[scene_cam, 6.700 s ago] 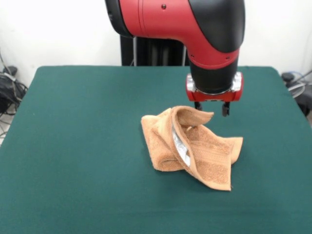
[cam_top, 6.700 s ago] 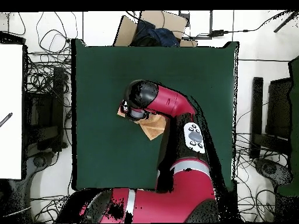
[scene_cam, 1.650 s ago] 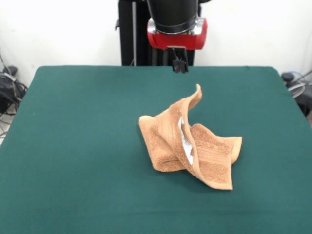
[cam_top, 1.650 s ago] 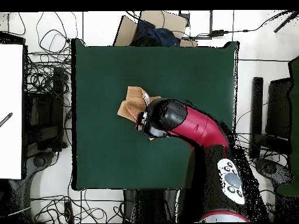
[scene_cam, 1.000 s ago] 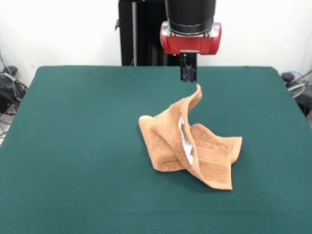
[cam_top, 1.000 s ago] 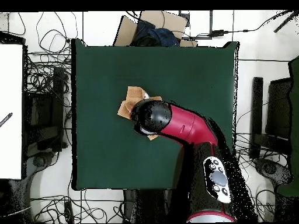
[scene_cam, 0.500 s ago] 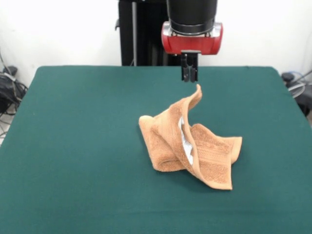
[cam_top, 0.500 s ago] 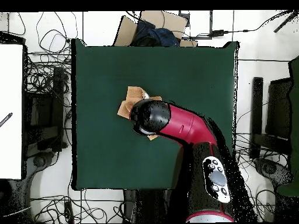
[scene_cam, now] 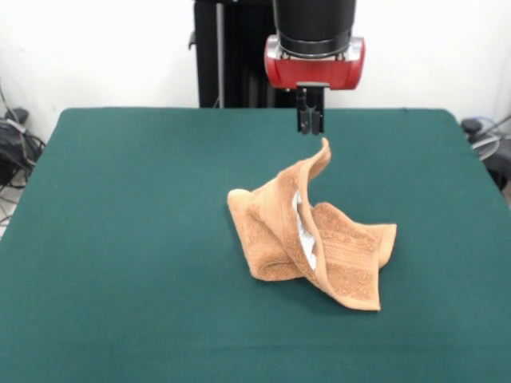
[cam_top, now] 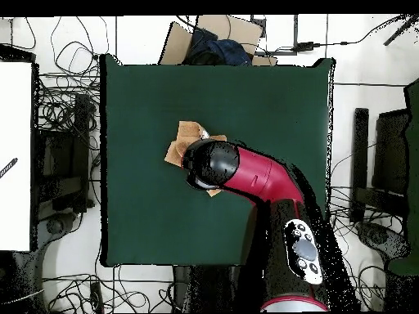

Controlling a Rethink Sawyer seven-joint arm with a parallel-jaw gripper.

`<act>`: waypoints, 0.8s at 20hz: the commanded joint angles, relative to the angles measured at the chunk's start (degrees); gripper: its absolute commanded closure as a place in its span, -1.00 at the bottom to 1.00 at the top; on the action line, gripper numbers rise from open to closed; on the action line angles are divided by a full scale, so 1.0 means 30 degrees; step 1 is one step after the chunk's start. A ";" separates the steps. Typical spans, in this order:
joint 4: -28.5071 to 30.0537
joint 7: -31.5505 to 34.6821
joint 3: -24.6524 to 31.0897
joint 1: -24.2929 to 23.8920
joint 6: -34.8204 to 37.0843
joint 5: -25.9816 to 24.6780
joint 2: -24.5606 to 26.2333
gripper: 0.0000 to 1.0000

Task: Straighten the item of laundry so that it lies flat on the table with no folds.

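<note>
1. Near the middle of the table [scene_cam: 120, 239], the hand towel [scene_cam: 311, 239] sits crumpled in an uneven heap, one corner standing up in a peak.
2. Just above that peak, clear of the cloth, hangs the gripper [scene_cam: 310, 120]; its two dark fingers are pressed together, holding nothing.
3. Only the front view shows this gap and the raised corner; from overhead the arm's black and red wrist [cam_top: 211, 163] covers the gripper and most of the towel [cam_top: 182, 139], leaving only the cloth's edges showing around it.
4. A pale strip shows inside the towel's central fold in the front view; whether it is a label or a woven band cannot be told.
5. Dark green felt-like cloth tops the table [cam_top: 147, 213], with the towel far smaller than it.
6. Around the table, the overhead view shows tangled cables [cam_top: 69, 123] on a pale floor and a cardboard box [cam_top: 214, 34] at the edge beyond the towel.
</note>
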 commanded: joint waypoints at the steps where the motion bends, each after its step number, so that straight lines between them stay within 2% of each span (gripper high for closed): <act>1: 0.1753 0.1131 0.1284 0.0242 -0.0166 -0.0868 -0.0103 1.00; 11: 0.2066 0.1264 0.1236 0.0364 -0.1118 -0.1022 -0.0265 1.00; 12: 0.2000 0.1264 0.1180 0.0420 -0.1067 -0.1093 -0.0256 -1.00; 16: 0.1875 0.1211 0.1059 0.0529 -0.1035 -0.1286 -0.0239 -1.00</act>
